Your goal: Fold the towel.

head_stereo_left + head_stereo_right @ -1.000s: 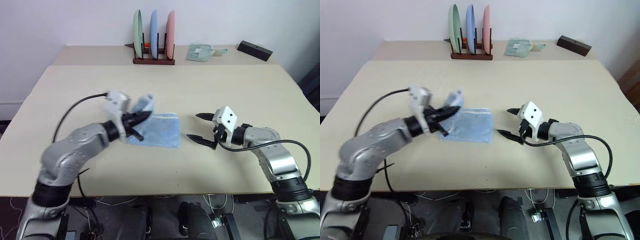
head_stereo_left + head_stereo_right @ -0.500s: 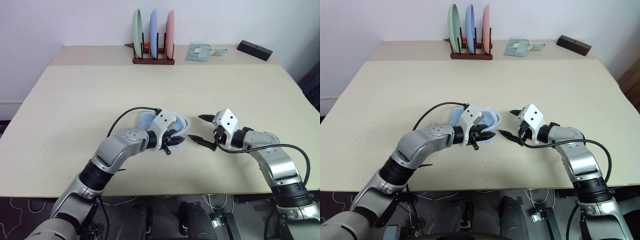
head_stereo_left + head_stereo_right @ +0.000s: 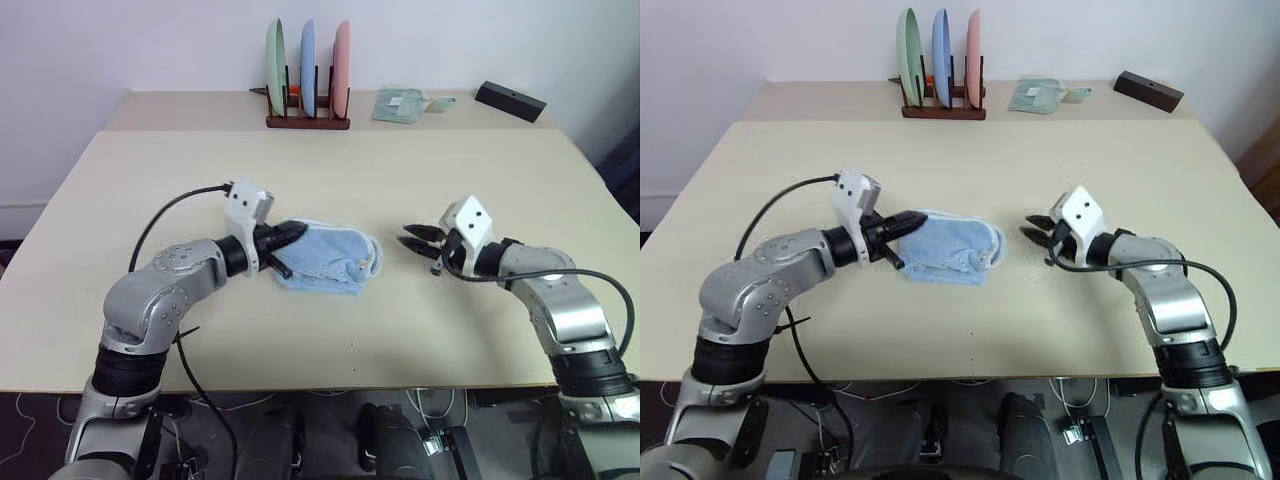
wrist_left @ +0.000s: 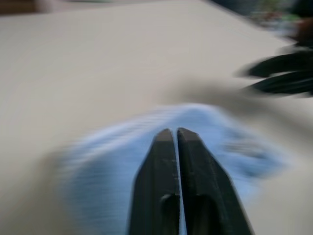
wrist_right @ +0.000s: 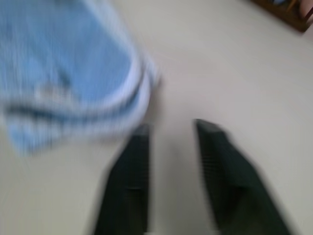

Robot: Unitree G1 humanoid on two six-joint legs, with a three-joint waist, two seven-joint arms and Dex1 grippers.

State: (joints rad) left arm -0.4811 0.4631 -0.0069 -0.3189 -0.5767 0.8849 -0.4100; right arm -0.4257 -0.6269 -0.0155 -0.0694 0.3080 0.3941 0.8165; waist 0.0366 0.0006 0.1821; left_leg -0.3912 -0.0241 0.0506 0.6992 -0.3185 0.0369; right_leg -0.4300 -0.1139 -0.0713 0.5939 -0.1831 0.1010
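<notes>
Though folded, towel (image 3: 325,258) logo hidden.

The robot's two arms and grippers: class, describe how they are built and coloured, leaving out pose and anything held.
Both arms have rounded silver-grey shells with black joint bands. Each carries a white angular wrist block before the left gripper and right gripper, each with two tapered black fingers. A black cable loops along each arm. Two dark dots mark the right wrist block.

Towel (image 4: 122,156) motion-blurred in both wrist views; logo unreadable.
</notes>
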